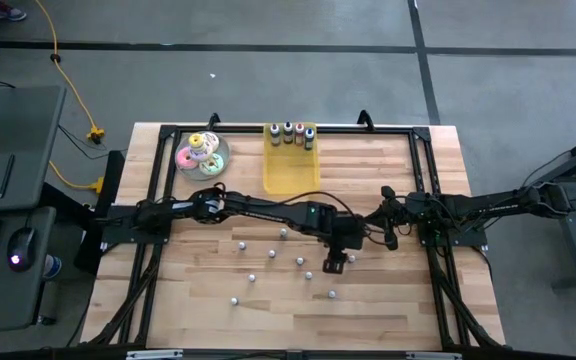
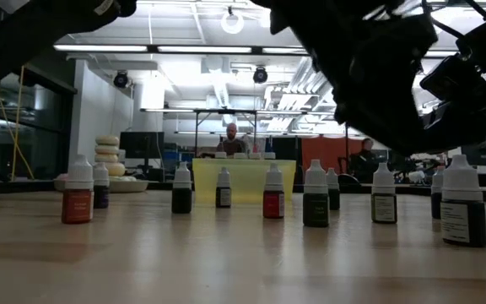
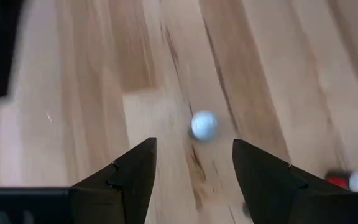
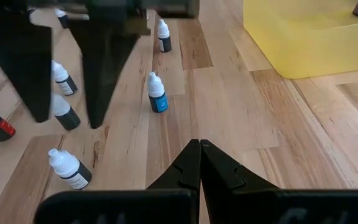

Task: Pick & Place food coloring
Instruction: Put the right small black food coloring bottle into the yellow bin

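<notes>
Your left hand (image 3: 193, 171) hangs over the middle of the surface (image 1: 398, 310) with its fingers spread and nothing between them, straddling from above a white-capped food coloring bottle (image 3: 204, 124), apparently lined up to close on it. Your right hand (image 4: 199, 163) waits pinched shut and empty nearby. Other bottles (image 1: 252, 279) stand loose toward the near edge, while the yellow tray (image 1: 290, 172) at the far edge already holds four bottles (image 1: 292, 133) in its back row.
</notes>
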Motion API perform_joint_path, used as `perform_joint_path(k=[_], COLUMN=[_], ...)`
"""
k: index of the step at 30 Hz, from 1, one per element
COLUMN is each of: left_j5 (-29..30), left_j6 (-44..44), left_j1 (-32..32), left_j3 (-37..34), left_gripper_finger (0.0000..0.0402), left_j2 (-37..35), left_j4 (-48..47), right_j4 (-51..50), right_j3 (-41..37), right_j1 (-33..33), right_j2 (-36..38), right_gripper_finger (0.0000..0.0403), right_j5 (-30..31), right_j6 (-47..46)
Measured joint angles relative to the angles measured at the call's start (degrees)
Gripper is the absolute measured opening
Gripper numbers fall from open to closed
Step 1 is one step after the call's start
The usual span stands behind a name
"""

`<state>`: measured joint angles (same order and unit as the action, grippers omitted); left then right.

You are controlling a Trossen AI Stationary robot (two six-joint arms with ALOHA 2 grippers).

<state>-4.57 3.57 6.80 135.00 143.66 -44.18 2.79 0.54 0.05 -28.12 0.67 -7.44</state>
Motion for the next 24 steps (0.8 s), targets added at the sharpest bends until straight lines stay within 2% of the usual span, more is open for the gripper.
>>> perform_joint_path(k=[18, 24], left_j5=[0.5, 3.5], left_j6=[-3.9, -3.9], left_j1=[1.6, 1.9], left_j3=[-0.2, -0.1], left_gripper_finger=[0.0207, 0.0207], left_j2=[2.6, 3.1], left_j4=[5.1, 5.4], right_j4=[0.0, 0.0], right_j3=[0.0, 0.0], right_j1=[0.0, 0.0], right_j2=[0.0, 0.0], right_gripper_finger=[0.0000, 0.0000], right_j5=[0.0, 0.0], right_j6=[0.0, 0.0])
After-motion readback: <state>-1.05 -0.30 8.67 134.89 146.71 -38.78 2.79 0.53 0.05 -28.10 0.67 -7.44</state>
